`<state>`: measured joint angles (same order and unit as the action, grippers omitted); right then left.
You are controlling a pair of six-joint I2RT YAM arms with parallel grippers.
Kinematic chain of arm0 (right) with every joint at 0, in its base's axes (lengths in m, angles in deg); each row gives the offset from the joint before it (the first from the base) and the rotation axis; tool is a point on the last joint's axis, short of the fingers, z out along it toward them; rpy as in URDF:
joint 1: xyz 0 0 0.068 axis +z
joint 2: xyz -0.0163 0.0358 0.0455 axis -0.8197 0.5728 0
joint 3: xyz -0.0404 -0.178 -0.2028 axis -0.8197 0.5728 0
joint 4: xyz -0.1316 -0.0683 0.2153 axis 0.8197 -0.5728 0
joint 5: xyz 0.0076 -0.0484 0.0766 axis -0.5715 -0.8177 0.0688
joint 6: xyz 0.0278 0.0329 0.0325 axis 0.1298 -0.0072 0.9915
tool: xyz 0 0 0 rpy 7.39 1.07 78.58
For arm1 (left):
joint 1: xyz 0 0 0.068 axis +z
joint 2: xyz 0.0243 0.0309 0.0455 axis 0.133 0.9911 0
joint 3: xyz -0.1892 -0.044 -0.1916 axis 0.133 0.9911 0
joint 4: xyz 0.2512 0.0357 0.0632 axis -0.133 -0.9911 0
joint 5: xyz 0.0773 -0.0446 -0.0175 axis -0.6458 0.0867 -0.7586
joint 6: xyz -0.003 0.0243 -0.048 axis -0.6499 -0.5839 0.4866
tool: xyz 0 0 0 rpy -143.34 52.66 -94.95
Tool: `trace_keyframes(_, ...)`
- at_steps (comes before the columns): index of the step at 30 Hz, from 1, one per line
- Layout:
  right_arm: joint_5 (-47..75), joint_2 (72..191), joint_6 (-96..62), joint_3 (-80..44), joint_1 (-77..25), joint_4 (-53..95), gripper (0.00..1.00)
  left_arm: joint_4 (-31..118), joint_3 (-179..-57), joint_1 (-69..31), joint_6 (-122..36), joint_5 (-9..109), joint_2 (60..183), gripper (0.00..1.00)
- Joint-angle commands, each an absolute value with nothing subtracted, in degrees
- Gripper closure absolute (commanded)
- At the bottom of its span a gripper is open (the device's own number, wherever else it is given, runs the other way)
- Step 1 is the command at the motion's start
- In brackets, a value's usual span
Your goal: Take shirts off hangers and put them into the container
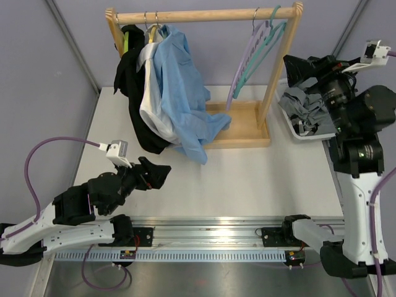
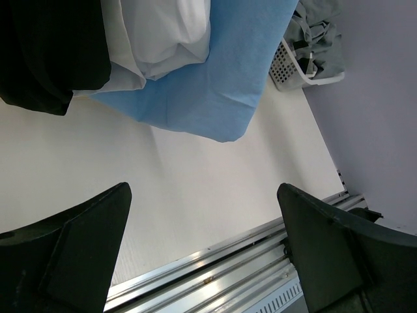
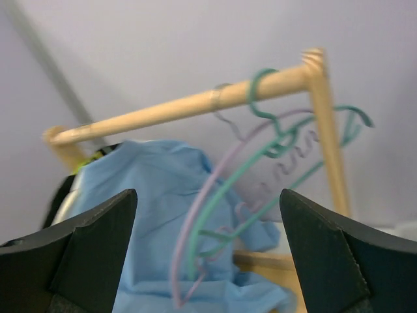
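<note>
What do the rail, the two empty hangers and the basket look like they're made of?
The rail looks like pale unpainted wood: a matte, warm tan round bar. The lilac hanger and the teal hanger are probably plastic, being thin, smooth and evenly coloured. The basket is likely white moulded plastic, judging by its perforated side and smooth rim.

Open table (image 1: 266, 179) fronts the rack (image 1: 204, 15); hanging shirts (image 1: 179, 93) crowd its left, two hangers (image 1: 247, 59) dangle right.

Text on shirts (image 1: 179, 86): none I can read.
Text on container (image 2: 285, 65): none I can read.
Elsewhere in my views: nothing legible.
</note>
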<state>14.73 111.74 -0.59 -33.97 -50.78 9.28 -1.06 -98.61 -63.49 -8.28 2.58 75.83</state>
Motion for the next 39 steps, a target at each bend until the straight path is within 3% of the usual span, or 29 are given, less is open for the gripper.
trace_keyframes(1,31.9,110.8,-2.3,-38.7,-48.3,4.2,0.03,2.8,-99.3,-63.4,-9.2,2.9,76.0,0.01)
trace_keyframes(4,42.4,110.5,1.2,-38.5,-47.5,6.9,0.03,3.5,-98.8,-63.4,-8.8,3.7,76.0,0.01)
trace_keyframes(8,45.5,114.5,2.3,-41.0,-43.7,5.4,0.04,4.1,-98.2,-63.4,-8.8,4.3,75.3,0.01)
trace_keyframes(15,26.6,129.8,-12.1,-59.1,-16.4,-13.4,0.04,3.9,-97.9,-63.4,-8.6,4.8,74.7,0.01)
trace_keyframes(23,16.4,152.7,-17.1,-89.0,-7.2,-26.8,0.03,2.8,-96.9,-63.4,-8.0,4.4,71.1,0.02)
trace_keyframes(27,8.3,160.5,-17.8,-97.4,-3.6,-30.2,0.03,2.2,-96.0,-63.4,-7.6,4.3,69.7,0.02)
trace_keyframes(39,-11.8,166.1,-16.3,-96.5,1.3,-26.2,0.08,0.1,-95.0,-63.4,-6.9,3.0,65.8,0.02)
